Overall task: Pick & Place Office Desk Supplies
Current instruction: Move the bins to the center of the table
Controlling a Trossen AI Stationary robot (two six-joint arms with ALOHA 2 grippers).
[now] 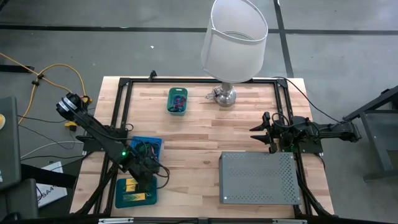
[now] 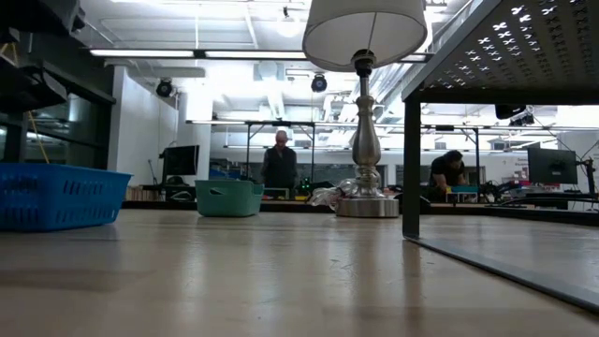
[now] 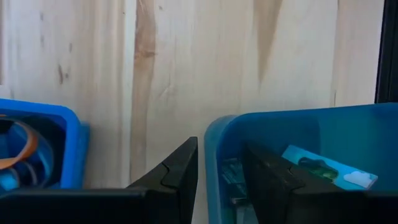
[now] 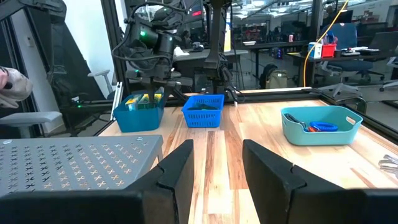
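Note:
My left gripper (image 1: 147,180) hangs over a blue tray (image 1: 118,194) at the table's near left corner, pointing steeply down. It is open, with one finger inside the tray and one outside its wall (image 3: 214,143). Yellow-and-green blocks (image 1: 132,198) lie in the tray. Beside it stands a blue mesh basket (image 1: 149,145) holding a tan loop (image 3: 22,144). A teal bin (image 1: 177,101) with red and blue loops sits at the far side. My right gripper (image 4: 217,168) waits open at the right edge, level, with nothing between its fingers. My left gripper's fingers (image 3: 180,177) stand on either side of the blue tray's wall, near its rim (image 3: 211,127), coming from above and slanting down. I cannot tell whether either finger touches the wall. The tray rests flat on the table.
A white-shaded lamp (image 1: 233,37) on a chrome base (image 1: 224,96) stands at the far middle. A grey perforated box (image 1: 258,177) fills the near right. Bare wood lies between the tray and the box. People stand in the room beyond the table.

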